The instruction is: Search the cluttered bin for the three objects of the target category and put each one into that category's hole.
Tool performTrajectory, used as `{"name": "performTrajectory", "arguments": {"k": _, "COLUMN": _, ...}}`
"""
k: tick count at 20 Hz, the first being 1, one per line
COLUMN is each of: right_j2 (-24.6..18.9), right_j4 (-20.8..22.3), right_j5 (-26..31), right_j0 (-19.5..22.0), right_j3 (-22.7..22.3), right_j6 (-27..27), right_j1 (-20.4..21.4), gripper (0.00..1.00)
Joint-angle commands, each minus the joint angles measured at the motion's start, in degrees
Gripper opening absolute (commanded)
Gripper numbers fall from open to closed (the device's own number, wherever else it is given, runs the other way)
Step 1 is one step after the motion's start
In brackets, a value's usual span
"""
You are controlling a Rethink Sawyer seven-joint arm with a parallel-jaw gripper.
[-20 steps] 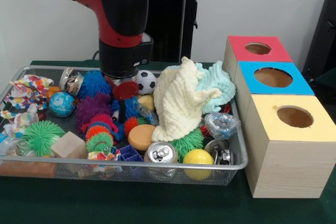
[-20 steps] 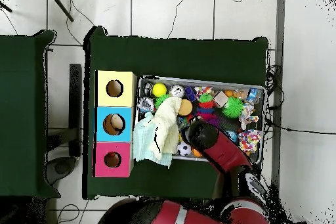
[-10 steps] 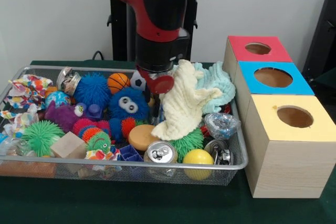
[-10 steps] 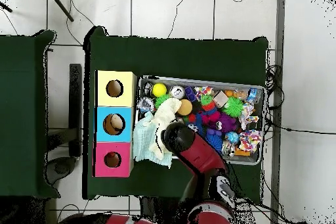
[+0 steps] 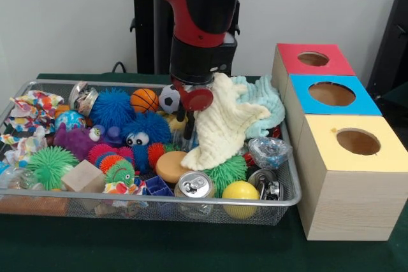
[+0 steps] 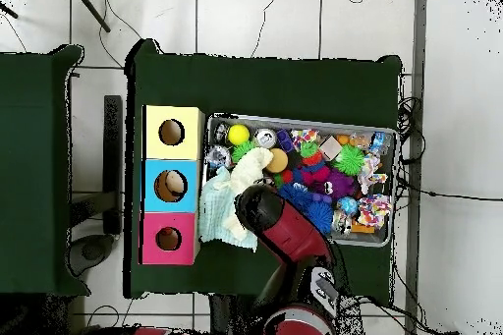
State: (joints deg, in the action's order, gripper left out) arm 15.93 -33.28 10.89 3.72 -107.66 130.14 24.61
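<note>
Snagging the cream cloth (image 5: pixel 220 122) looks like the main hazard: the gripper (image 5: pixel 190 114) hangs low in the wire bin (image 5: pixel 290 189), right against the cloth's left edge, and a sideways move or a lift could drag that cloth, and the pale blue cloth (image 5: pixel 261 99) behind it, over the toys or out across the bin's rim. A second hazard is the crowding. A soccer ball (image 5: pixel 169 99), an orange basketball (image 5: pixel 145 100) and a blue fuzzy toy with eyes (image 5: pixel 148 130) sit close around the tool, so a downward push could roll the balls away or wedge something against the mesh.

The gripper is not holding anything; its open, empty fingers show below the red disc at the wrist in the front view, though in the overhead view the arm (image 6: pixel 285 233) covers it completely.

The target category is not named, so which things count is a guess. If it is balls, the soccer ball lies just beside the tool on its left in the front view, the basketball is a little farther left, and a yellow ball (image 5: pixel 240 192) rests near the bin's front edge, well apart from the tool. The three boxes with holes, red (image 5: pixel 312 59), blue (image 5: pixel 331 94) and yellow (image 5: pixel 357 142), stand outside the bin to its right in the front view.
</note>
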Motion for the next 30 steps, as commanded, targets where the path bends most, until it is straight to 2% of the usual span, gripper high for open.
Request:
{"name": "performTrajectory", "arguments": {"k": 1, "right_j2": 1.2, "right_j4": 5.8, "right_j5": 8.1, "right_j0": 1.4, "right_j3": 5.6, "right_j6": 0.7, "right_j1": -1.2, "gripper": 1.0}}
{"name": "performTrajectory", "arguments": {"k": 3, "right_j2": 2.9, "right_j4": 8.0, "right_j5": 12.1, "right_j0": 2.1, "right_j3": 7.9, "right_j6": -0.6, "right_j1": -0.5, "gripper": 1.0}}
{"name": "performTrajectory", "arguments": {"k": 6, "right_j2": 2.3, "right_j4": 11.4, "right_j5": 12.7, "right_j0": 5.4, "right_j3": 10.6, "right_j6": -3.7, "right_j1": -1.6, "gripper": 1.0}}
{"name": "performTrajectory", "arguments": {"k": 8, "right_j2": -2.5, "right_j4": 13.8, "right_j5": 10.0, "right_j0": 11.5, "right_j3": 9.5, "right_j6": -7.0, "right_j1": -2.5, "gripper": 1.0}}
{"name": "performTrajectory", "arguments": {"k": 10, "right_j2": -4.2, "right_j4": 16.5, "right_j5": 8.8, "right_j0": 15.4, "right_j3": 7.8, "right_j6": -8.5, "right_j1": -3.0, "gripper": 1.0}}
{"name": "performTrajectory", "arguments": {"k": 12, "right_j2": -3.7, "right_j4": 19.2, "right_j5": 9.1, "right_j0": 17.0, "right_j3": 6.1, "right_j6": -8.3, "right_j1": -2.9, "gripper": 1.0}}
{"name": "performTrajectory", "arguments": {"k": 15, "right_j2": -4.8, "right_j4": 22.0, "right_j5": 6.5, "right_j0": 19.0, "right_j3": 3.4, "right_j6": -6.2, "right_j1": -3.2, "gripper": 1.0}}
{"name": "performTrajectory", "arguments": {"k": 17, "right_j2": -5.5, "right_j4": 23.3, "right_j5": 4.9, "right_j0": 19.5, "right_j3": 3.7, "right_j6": -4.8, "right_j1": -4.5, "gripper": 1.0}}
{"name": "performTrajectory", "arguments": {"k": 19, "right_j2": -7.2, "right_j4": 24.7, "right_j5": 4.9, "right_j0": 21.3, "right_j3": 6.2, "right_j6": -5.5, "right_j1": -6.7, "gripper": 1.0}}
{"name": "performTrajectory", "arguments": {"k": 21, "right_j2": -9.3, "right_j4": 26.1, "right_j5": 9.2, "right_j0": 24.2, "right_j3": 10.0, "right_j6": -8.3, "right_j1": -8.8, "gripper": 1.0}}
{"name": "performTrajectory", "arguments": {"k": 23, "right_j2": -9.6, "right_j4": 28.4, "right_j5": 10.3, "right_j0": 25.6, "right_j3": 13.2, "right_j6": -10.0, "right_j1": -10.1, "gripper": 1.0}}
{"name": "performTrajectory", "arguments": {"k": 30, "right_j2": -10.6, "right_j4": 36.8, "right_j5": 14.2, "right_j0": 28.7, "right_j3": 21.5, "right_j6": -14.1, "right_j1": -10.1, "gripper": 1.0}}
